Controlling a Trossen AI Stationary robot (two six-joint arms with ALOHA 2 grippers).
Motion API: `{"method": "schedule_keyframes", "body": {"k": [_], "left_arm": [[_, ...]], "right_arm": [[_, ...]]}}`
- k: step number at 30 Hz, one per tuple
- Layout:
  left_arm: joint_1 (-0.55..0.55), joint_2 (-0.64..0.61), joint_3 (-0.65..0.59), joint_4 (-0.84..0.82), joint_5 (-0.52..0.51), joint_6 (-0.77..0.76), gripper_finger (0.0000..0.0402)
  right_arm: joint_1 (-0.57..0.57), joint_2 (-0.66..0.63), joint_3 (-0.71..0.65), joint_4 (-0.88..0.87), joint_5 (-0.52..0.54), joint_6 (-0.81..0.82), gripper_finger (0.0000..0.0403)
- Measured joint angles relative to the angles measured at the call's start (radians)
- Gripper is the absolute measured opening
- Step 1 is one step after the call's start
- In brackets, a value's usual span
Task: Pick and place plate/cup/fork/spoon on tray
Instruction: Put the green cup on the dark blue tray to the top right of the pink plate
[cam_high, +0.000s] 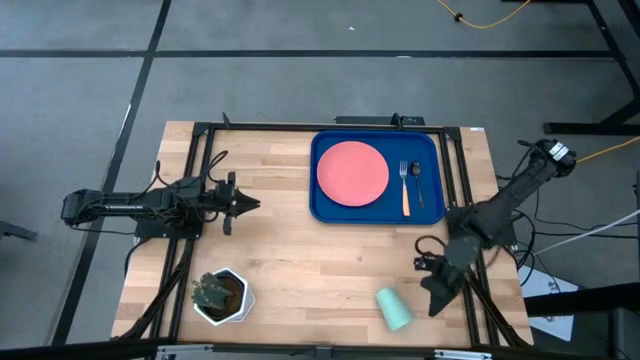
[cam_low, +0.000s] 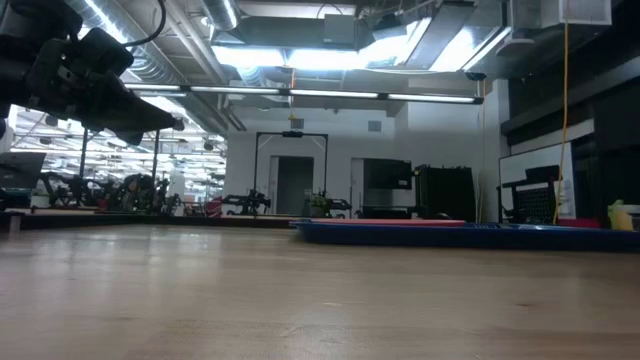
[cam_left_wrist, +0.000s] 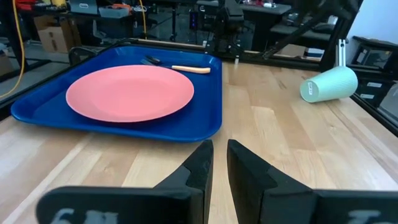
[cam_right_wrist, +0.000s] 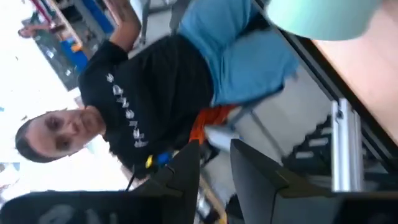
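Observation:
The coral-pink plate lies flat in the blue tray at the far right of the table. To the plate's right, the tan-handled fork and the dark spoon also lie in the tray. The pale green cup lies on its side on the table near the front edge. My right gripper hangs open just right of the cup, raised and touching nothing; the cup sits off to the side of its fingers. My left gripper waits at the table's left, its fingers a narrow slit apart, pointing level toward the tray.
A white pot with a plant stands near the front left corner. Dark frame rails run along the table's right side and far edge. A person in a black shirt sits beyond the table's edge. Bare wood lies between the left gripper and the cup.

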Motion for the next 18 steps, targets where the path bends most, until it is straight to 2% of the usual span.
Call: {"method": "schedule_keyframes", "body": {"k": [6,10,13,18], "left_arm": [[0.0,0.0,0.0,0.0,0.0,-0.002,0.0041],[0.0,0.0,0.0,-0.003,0.0,-0.003,0.0041],[0.0,0.0,0.0,-0.003,0.003,-0.005,0.0041],[0.0,0.0,0.0,-0.009,0.033,-0.024,0.0041]], "right_arm": [[0.219,0.17,0.263,-0.22,0.322,0.05,0.0095],[0.313,0.349,0.414,-0.278,0.467,0.067,0.0095],[0.35,0.488,0.502,-0.356,0.537,0.068,0.0095],[0.365,0.674,0.592,-0.482,0.542,0.082,0.0095]]}}
